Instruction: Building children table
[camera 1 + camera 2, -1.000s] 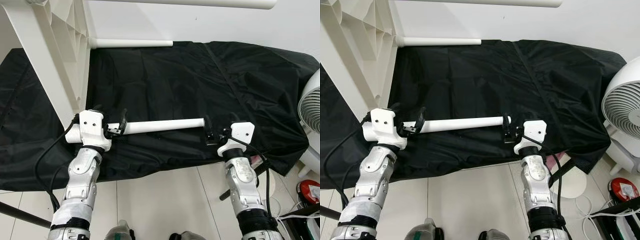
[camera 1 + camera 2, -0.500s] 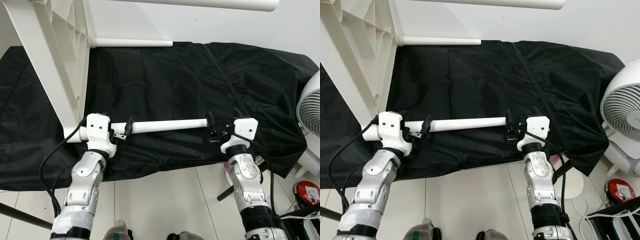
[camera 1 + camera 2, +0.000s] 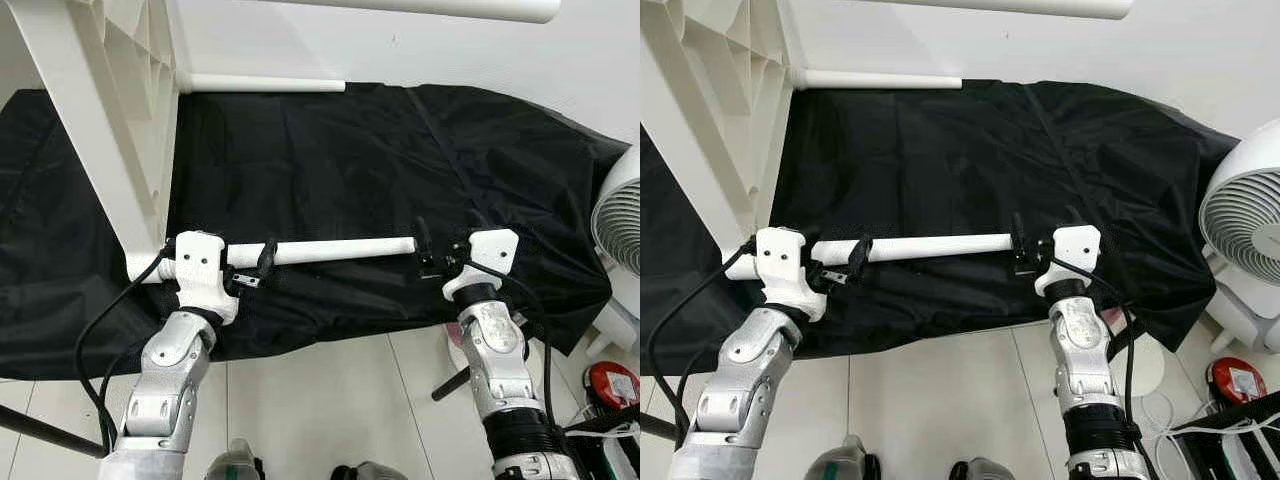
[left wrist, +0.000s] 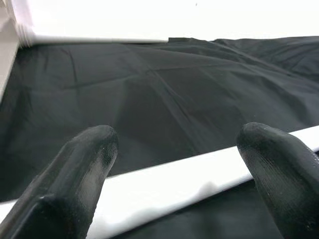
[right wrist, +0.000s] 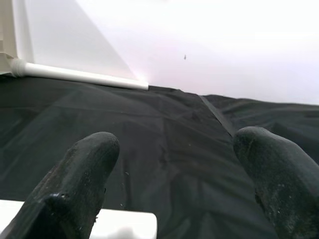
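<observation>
— Where's the white table leg (image 3: 330,250) sitting right now?

— Lying across the near part of the black cloth (image 3: 400,160), crosswise in front of the robot. The left gripper (image 3: 262,262) is over it near its left end; in the wrist view its fingers (image 4: 79,169) stand spread along the tube, so I can't call it a pinch. The leg's left end reaches the foot of the upturned white table frame (image 3: 90,130).

— And the other arm?

— The right gripper (image 3: 425,255) is just beside the leg's free right end, fingers (image 5: 84,169) apart, the tube's end showing low between them.

— Anything different from a second ago?

— The left gripper has moved a little to the right along the leg. The right gripper has barely moved, keeping close to the end.

— What else is near the cloth?

— A second white leg (image 3: 265,85) at its far edge, plugged into the frame, and a white fan (image 3: 1245,225) off its right side.
</observation>
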Controlling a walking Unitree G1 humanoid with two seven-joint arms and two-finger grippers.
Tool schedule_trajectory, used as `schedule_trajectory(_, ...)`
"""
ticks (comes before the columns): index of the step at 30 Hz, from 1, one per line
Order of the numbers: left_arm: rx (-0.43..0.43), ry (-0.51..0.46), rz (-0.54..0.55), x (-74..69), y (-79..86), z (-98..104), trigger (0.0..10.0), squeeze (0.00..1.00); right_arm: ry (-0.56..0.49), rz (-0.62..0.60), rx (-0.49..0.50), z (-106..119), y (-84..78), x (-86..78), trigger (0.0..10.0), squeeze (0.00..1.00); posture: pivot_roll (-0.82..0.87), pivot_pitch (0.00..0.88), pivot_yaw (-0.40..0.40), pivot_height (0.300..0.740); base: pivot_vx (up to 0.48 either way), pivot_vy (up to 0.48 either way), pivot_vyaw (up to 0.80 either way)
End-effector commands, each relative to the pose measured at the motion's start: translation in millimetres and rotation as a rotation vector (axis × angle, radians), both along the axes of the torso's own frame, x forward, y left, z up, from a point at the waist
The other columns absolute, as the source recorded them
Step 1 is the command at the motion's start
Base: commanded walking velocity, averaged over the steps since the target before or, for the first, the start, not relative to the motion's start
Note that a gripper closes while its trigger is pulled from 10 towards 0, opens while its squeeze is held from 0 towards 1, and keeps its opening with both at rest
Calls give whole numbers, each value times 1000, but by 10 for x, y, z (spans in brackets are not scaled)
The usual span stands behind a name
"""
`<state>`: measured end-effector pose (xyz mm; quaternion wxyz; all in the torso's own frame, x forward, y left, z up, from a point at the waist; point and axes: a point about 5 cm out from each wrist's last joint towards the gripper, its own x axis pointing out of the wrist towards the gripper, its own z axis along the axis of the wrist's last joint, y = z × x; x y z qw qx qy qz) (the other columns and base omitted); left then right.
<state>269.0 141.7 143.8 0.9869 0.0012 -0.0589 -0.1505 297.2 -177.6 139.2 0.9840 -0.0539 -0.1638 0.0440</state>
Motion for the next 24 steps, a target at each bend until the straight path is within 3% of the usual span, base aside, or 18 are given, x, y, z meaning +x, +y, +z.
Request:
schedule_trajectory(1,24,-21,9,34,-9,49,10000,0,6,2,-8,6,8,10,10000,0,109,13,-72,740,0,0,0)
schedule_trajectory(6,47,-45,-2,128,-7,112,10000,0,-1,-7,-1,23,-14,17,10000,0,98,4,-63,740,0,0,586)
schedule_trajectory(14,109,-73,-35,165,-43,133,10000,0,0,-23,11,10,-40,-14,10000,0,81,0,-53,740,0,0,752)
schedule_trajectory(24,121,-79,-42,181,-20,119,10000,0,3,-21,40,-18,-38,-37,10000,0,83,0,-49,740,0,-26,0)
